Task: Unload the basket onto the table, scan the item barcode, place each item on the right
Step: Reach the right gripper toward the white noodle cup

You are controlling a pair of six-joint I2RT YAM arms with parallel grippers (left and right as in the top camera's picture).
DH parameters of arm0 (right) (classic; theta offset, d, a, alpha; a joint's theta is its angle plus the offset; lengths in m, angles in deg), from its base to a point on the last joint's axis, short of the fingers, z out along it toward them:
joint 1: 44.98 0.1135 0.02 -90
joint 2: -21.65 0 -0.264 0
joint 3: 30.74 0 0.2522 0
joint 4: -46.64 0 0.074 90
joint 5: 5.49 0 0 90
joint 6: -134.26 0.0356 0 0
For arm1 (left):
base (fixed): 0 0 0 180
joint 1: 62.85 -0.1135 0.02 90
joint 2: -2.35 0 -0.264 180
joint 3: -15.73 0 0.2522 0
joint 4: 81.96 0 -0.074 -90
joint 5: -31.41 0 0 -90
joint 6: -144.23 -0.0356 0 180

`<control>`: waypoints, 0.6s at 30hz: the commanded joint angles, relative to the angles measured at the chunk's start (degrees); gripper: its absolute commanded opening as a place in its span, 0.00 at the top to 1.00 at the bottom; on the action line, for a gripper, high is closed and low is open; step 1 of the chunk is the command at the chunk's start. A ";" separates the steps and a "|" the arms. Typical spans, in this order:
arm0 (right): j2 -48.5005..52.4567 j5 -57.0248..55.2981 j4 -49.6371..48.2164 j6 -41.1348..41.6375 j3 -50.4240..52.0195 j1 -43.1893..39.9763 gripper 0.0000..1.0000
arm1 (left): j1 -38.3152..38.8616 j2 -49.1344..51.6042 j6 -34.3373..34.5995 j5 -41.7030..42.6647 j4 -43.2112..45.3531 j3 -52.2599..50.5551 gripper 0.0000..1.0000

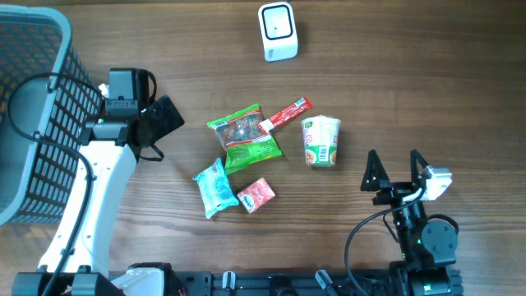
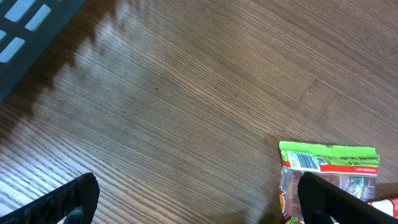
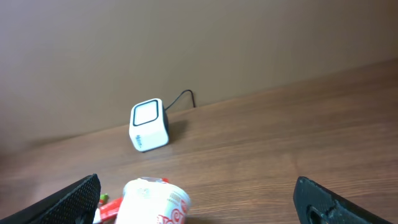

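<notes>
Basket [image 1: 33, 123] at left edge, left gripper [image 1: 168, 117] just beside it, fingers spread wide and empty. Green bag [image 1: 245, 136] at centre among other packets [image 1: 215, 187], scanner [image 1: 278, 31] beyond over bare table [image 1: 370, 74]; judged light, soft, crinkly, best pinched by a sealed edge. Cup [image 1: 320, 141], then right gripper [image 1: 393, 160], likewise wide and empty, open room around.

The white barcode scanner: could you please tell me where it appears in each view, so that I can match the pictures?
Overhead: the white barcode scanner stands at top centre, apart from the packets.
Left wrist: not in it.
Right wrist: left of centre, with its cable trailing behind.
Shared landmark: the noodle cup, lower in the picture than the scanner in the overhead view and likewise in the right wrist view; the left wrist view misses it.
</notes>
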 commanded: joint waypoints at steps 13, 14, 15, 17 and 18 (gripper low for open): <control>40.68 16.17 41.24 -3.78 -58.18 -0.13 0.00 | -0.26 -1.07 0.31 -0.52 -0.04 0.07 0.00; 44.98 16.63 44.70 -3.82 -62.73 -0.13 0.00 | -0.26 -1.07 0.31 -0.55 -0.04 0.07 0.00; 51.43 17.77 49.53 -5.99 -69.35 -0.13 0.00 | -0.26 -1.07 0.31 -0.52 -0.04 0.07 0.00; 63.58 22.88 57.48 -12.72 -79.89 -0.13 0.00 | -0.26 -1.07 0.31 -0.52 -0.04 0.07 0.00; 68.19 25.49 58.82 -15.61 -82.25 -0.13 0.00 | -0.26 -1.07 0.31 -0.52 -0.04 0.07 0.00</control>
